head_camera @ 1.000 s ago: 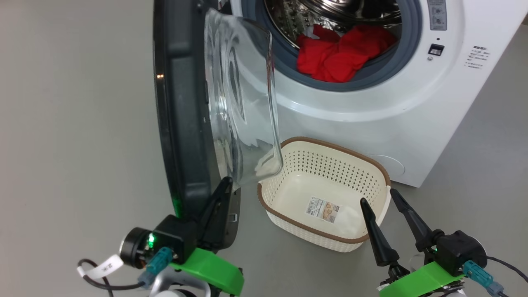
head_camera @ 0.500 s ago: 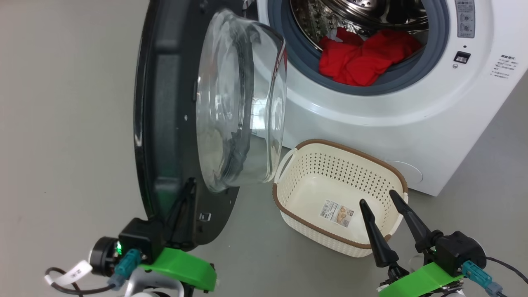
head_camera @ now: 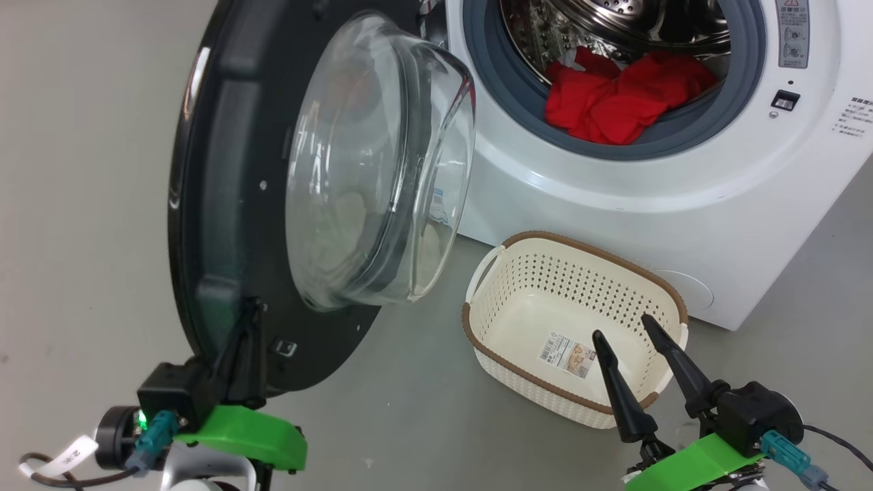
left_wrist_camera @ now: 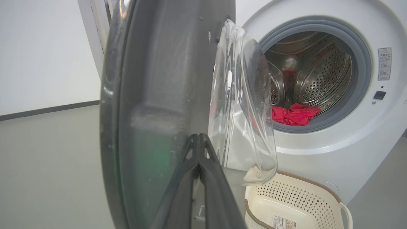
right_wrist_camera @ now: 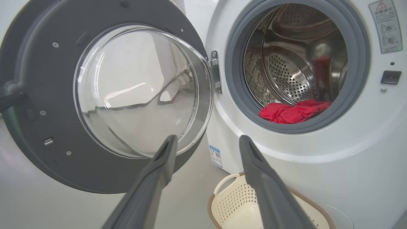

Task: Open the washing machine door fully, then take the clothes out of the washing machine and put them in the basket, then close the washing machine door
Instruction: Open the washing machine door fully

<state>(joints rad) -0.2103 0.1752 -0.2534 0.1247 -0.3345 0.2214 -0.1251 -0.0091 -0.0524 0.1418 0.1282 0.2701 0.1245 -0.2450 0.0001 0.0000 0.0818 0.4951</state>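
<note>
**Pushing the Door Wide Before Reaching for the Laundry**

Found the left gripper [head_camera: 251, 310] pinched shut on nothing, its tips laid low against the dark grey inner face of the large round black-rimmed washing machine door [head_camera: 225, 170], just beside the bulging clear glass bowl [head_camera: 368, 170]. Judged the step in hand to be swinging that door fully open. Judged it best done by pushing evenly along the arc of the metal hinge [right_wrist_camera: 216, 76], with the closed tips on the plastic and off the glass, right to the hinge's limit, to leave the mouth of the big white front-loading washing machine [head_camera: 614, 191] free.

Saw the right gripper [head_camera: 623, 327] spread wide and empty, hovering by the near end of the small cream-white perforated brown-rimmed plastic basket [head_camera: 518, 385] on the grey floor [head_camera: 82, 204]. Noted the bright red soft fabric clothes [head_camera: 627, 95] heaped at the front lip of the steel drum [head_camera: 614, 27], well apart from both grippers, up beyond the right one and across the basket.
</note>
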